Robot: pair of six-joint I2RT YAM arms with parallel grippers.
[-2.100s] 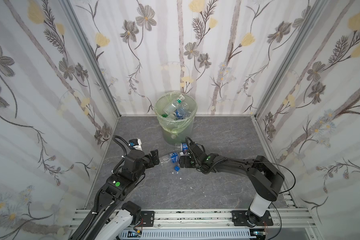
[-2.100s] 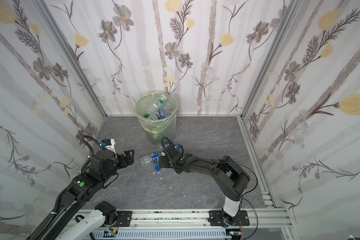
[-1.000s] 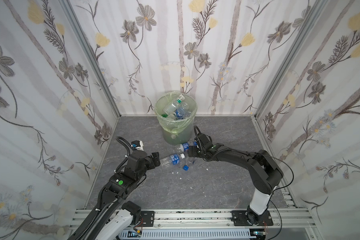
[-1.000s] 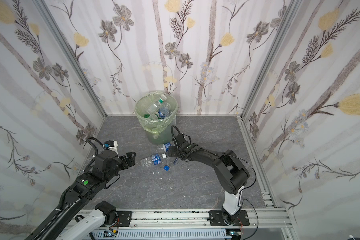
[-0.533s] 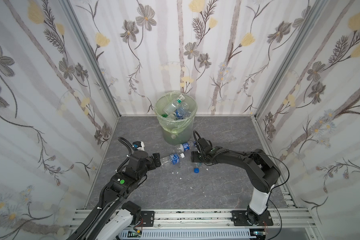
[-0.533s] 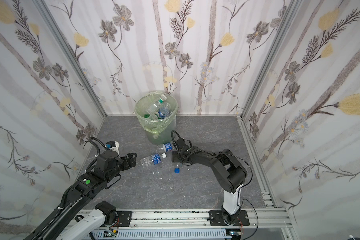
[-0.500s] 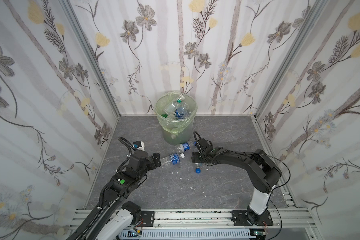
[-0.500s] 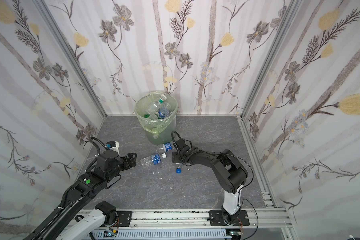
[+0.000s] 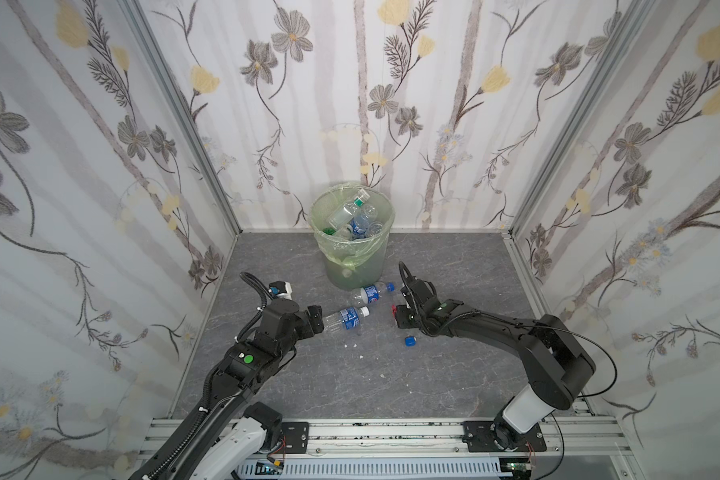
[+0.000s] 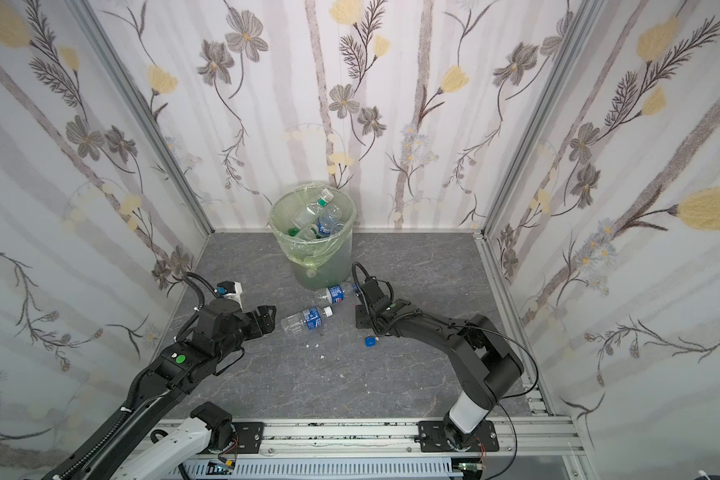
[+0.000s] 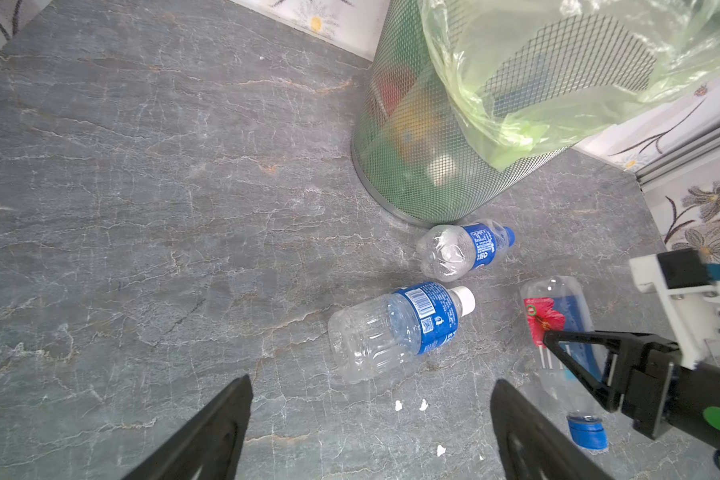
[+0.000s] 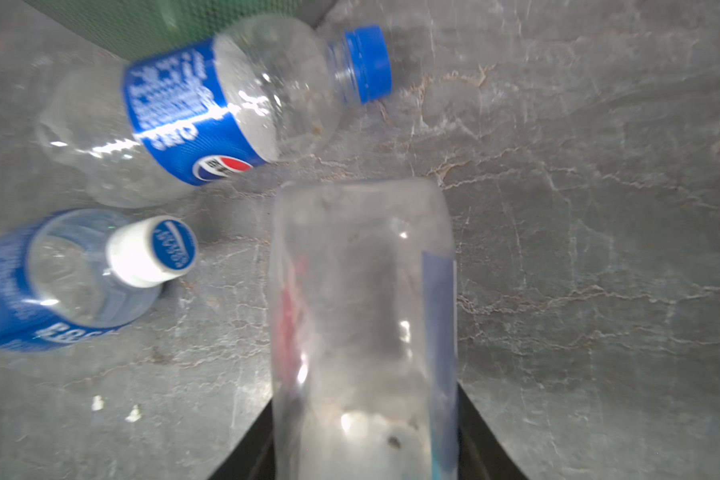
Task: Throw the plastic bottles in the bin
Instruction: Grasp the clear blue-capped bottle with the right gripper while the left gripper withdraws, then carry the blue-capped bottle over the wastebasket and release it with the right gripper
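**A:** Starting on the left, how does the left tool [image 11: 371, 380] stand?

**B:** Its jaws are spread wide and grip nothing. The white-capped bottle [image 11: 400, 328] lies on the bench [image 11: 142, 208] just ahead of it. The base is to the left and the cap points away to the right, so the long axis runs roughly across the reach, a little skewed.

**A:** And in the middle?

**B:** The blue-capped bottle [image 9: 370, 293] lies at the foot of the bin [image 9: 362, 266], which stands by the far wall with several bottles already inside. That bottle is nearer the right arm.

**A:** What about the right tool [image 9: 399, 315]?

**B:** It is closed round the body of the flower-label bottle [image 12: 362, 311]. The bottle's base points towards the bin and its blue cap back along the arm. I cannot tell whether it has left the bench.

**A:** So what does the next move call for?

**B:** The bin lies ahead and slightly left of that tool, so the bottle probably has to go up over the rim.
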